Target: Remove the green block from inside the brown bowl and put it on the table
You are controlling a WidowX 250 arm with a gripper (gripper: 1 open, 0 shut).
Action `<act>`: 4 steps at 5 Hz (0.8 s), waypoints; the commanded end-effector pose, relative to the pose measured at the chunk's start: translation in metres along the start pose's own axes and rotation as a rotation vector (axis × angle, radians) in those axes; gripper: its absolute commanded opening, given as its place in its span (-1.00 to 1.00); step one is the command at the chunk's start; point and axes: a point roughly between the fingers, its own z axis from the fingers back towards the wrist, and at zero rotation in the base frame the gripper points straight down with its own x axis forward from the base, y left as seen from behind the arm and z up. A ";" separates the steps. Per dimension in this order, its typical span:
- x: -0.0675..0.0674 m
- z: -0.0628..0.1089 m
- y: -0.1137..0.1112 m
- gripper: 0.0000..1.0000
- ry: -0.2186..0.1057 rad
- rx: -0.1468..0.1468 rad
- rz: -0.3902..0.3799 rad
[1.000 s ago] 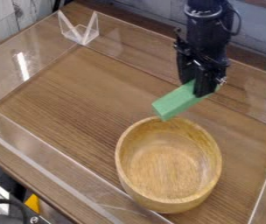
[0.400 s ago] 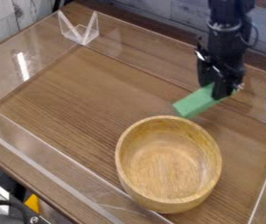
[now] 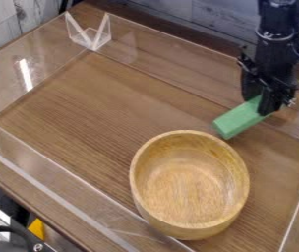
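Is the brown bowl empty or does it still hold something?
Empty: the bowl shows only bare wood inside.

Clear acrylic walls (image 3: 44,91) edge the work area before me, catching pale reflections. A gray, rough-looking panel (image 3: 29,20) rises behind the upper left side, with dark gaps near the top. A transparent, angular holder (image 3: 89,32) stands near the far left corner. Beyond the lower left wall, I see dark cables (image 3: 5,229) beside something yellow, possibly a fitting (image 3: 36,227).

Green block (image 3: 239,120) — now farther right.
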 end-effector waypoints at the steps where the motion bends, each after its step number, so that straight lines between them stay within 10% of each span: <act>1: 0.009 0.017 0.000 -1.00 -0.056 0.032 -0.014; 4: -0.001 0.008 -0.005 -1.00 -0.065 0.051 -0.024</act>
